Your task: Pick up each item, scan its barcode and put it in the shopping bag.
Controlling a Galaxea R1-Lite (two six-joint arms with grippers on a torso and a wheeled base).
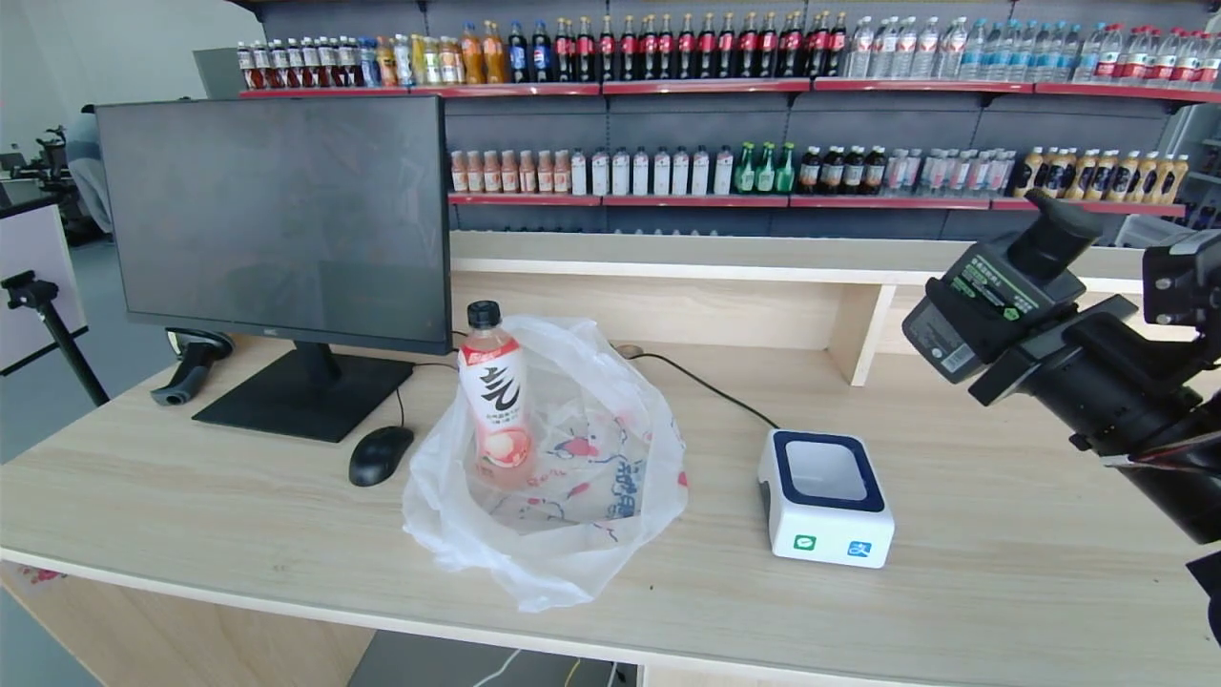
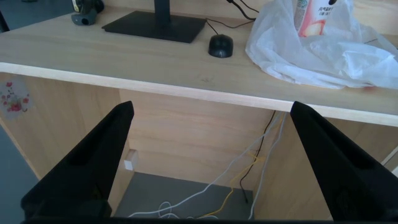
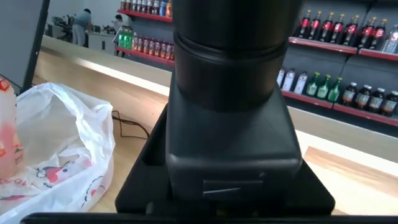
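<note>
A pink-labelled bottle (image 1: 496, 401) is seen standing upright inside the open shopping bag (image 1: 630, 420) on the table (image 1: 954, 620), between the mouse (image 1: 380, 454) and a white scanner box (image 1: 826, 496). The right hand (image 1: 1049, 358) is held high to the right of the box, clamped on what is taken to be a black pump bottle (image 1: 992, 296). The left hand (image 2: 211, 106) is held just off the table's front edge, its fingers spread wide with nothing between them.

Several faults can be foreseen. The bottle is propped only by limp plastic and could be tipped by a brush against the bag. If the left hand is moved forward too low, the table edge could be struck. A read could be missed if the held bottle's barcode is aimed off the white box's window.

Much is hidden. The bagged bottle's barcode cannot be found, so it cannot be judged whether it has been scanned. The right hand's fingers are largely masked by the black body they hold, and the grip's firmness cannot be judged. The bag's lower inside is veiled by folds.
</note>
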